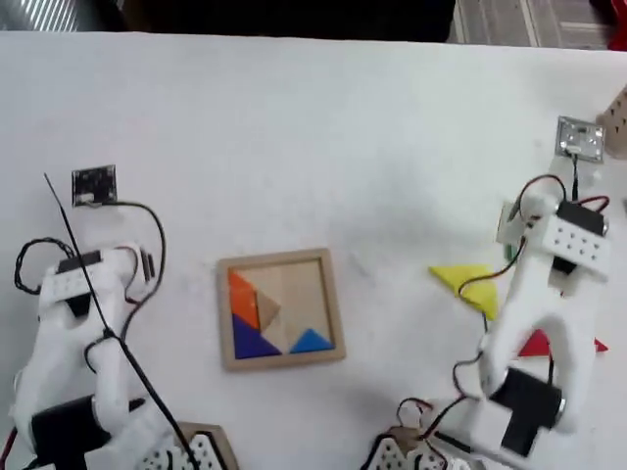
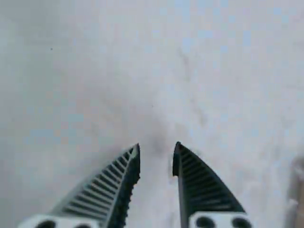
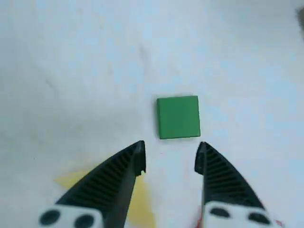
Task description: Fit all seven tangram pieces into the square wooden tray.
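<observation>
Gripper R [image 3: 169, 156] open nr green sq [image 3: 178, 117]; tray [image 1: 274, 257] looks part-filled.

bare table [image 1: 323, 137] around tray [image 1: 274, 258], open approach

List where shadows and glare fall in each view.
High view: the white table is lit evenly, without hard glare, and the wooden tray casts hardly any shadow. Left wrist view: a soft dim patch lies on the table just ahead of the left gripper. Right wrist view: the green square is evenly lit, with no glare.
</observation>
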Controlling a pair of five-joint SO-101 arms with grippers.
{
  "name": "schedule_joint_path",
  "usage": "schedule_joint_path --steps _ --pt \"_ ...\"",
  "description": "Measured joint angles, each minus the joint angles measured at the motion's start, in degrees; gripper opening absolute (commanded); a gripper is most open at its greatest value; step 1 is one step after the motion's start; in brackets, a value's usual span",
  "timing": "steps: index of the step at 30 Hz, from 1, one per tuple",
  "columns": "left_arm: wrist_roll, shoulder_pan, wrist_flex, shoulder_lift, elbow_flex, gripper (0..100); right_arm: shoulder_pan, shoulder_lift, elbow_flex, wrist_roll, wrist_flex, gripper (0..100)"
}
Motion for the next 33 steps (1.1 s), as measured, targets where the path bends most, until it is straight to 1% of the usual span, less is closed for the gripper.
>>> schedule_joint_path --steps 3,6,9,13,15,20,33 --pt "0.00 0.00 0.00 0.00 0.00 13 0.00 7.03 -4.84 5.27 0.62 34.5" --pt "0.00 0.00 0.00 0.00 0.00 13 0.35 13.10 -8.79 7.47 0.62 35.1" --pt "0.00 0.00 0.00 0.00 0.00 13 1.14 18.99 -12.13 6.51 0.62 35.1" --pt "0.00 0.00 0.00 0.00 0.00 13 1.32 25.41 -16.62 0.97 0.62 35.0" --pt "0.00 0.00 0.00 0.00 0.00 13 1.32 27.87 -18.55 -0.70 0.62 32.1" --pt "0.00 0.00 0.00 0.00 0.00 13 1.32 32.44 -23.12 -1.49 0.62 20.4" --pt "0.00 0.00 0.00 0.00 0.00 13 1.32 40.09 -30.95 0.00 0.62 19.6"
